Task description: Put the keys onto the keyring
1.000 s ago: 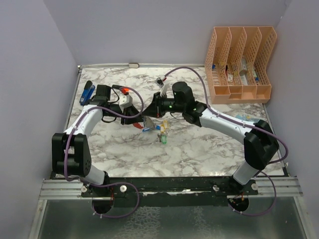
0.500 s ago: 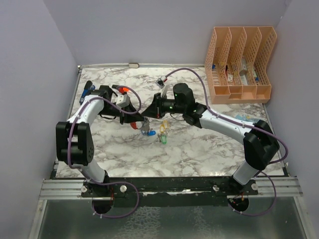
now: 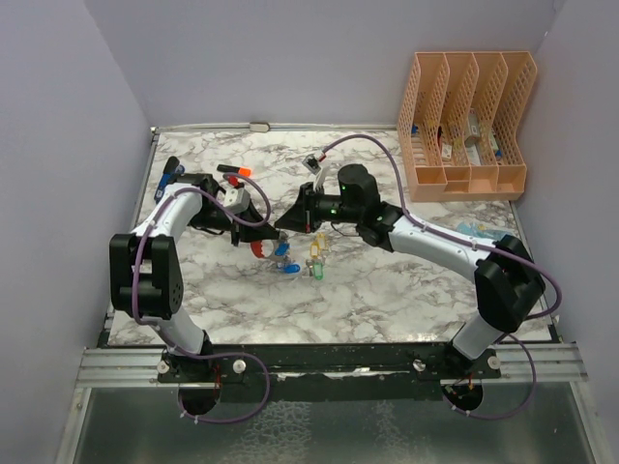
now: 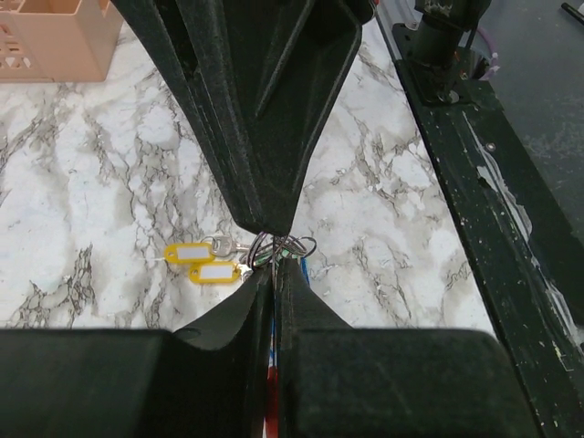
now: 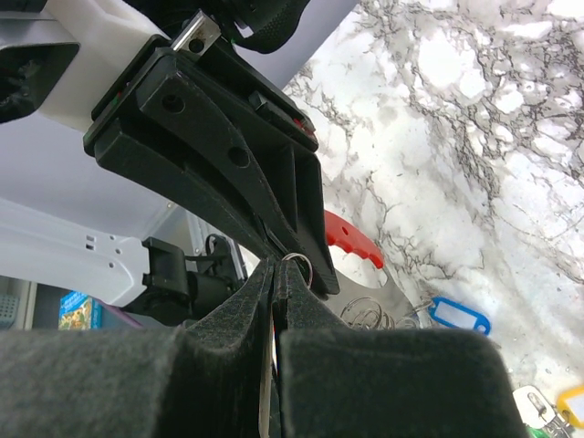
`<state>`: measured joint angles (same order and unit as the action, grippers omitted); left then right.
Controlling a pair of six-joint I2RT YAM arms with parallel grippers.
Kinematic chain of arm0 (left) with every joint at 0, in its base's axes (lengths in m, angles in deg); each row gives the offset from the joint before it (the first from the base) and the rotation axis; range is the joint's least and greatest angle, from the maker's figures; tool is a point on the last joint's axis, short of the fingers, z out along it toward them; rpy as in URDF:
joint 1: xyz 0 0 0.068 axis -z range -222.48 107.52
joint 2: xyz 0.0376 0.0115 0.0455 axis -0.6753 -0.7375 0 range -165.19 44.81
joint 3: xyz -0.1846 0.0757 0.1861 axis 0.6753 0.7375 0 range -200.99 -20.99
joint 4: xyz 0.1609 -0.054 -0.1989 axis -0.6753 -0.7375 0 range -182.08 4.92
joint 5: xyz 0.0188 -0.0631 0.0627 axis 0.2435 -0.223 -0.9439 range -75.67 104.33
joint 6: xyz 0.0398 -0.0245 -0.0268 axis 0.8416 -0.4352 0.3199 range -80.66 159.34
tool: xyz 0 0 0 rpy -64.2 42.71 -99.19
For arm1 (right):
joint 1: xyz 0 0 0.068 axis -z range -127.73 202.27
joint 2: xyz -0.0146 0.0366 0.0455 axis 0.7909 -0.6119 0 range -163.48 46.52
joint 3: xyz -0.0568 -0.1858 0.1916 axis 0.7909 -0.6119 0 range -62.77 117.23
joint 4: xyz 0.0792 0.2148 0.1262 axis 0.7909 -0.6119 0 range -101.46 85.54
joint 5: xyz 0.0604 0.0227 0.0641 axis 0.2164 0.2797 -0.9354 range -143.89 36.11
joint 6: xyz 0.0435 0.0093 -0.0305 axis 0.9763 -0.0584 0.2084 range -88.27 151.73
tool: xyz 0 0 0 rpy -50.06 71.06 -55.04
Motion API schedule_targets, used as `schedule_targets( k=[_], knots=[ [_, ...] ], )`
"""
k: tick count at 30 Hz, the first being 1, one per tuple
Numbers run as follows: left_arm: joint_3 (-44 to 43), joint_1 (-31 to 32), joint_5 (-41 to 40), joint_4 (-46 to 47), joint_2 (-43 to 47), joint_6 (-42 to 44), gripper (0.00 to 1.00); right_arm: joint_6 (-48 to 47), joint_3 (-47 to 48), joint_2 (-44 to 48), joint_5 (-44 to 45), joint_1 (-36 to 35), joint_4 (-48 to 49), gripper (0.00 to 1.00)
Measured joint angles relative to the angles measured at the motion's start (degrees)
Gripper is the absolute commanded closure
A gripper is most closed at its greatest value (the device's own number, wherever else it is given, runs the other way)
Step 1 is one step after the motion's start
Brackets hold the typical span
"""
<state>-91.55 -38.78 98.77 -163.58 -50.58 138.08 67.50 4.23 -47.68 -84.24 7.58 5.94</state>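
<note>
The keyring is held up above mid-table, its red side joined to a silver-grey plate. My left gripper holds it, jaws shut, with a sliver of red showing between the fingers. My right gripper meets it tip to tip, shut; a small wire ring pokes out between its fingertips. A bunch of wire rings sits where both tips meet. Keys lie just beyond: blue tags, yellow tags and a green one.
An orange file rack stands at the back right. A blue stapler and an orange-capped marker lie at the back left. Grey walls close in three sides; the black base rail runs along the near edge.
My left gripper swung round and its jaws closed on the keyring. The red side and blue tags shifted slightly toward the near edge. My right gripper stayed shut, almost in place.
</note>
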Motion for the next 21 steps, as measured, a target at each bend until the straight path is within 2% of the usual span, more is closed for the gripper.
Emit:
schedule_targets(
  k=[21],
  knots=[
    [-0.2,-1.3,0.2,-0.7,3.6,0.0,1.00,0.7,-6.5,3.7,-0.6,0.0,3.8,0.99]
  ],
)
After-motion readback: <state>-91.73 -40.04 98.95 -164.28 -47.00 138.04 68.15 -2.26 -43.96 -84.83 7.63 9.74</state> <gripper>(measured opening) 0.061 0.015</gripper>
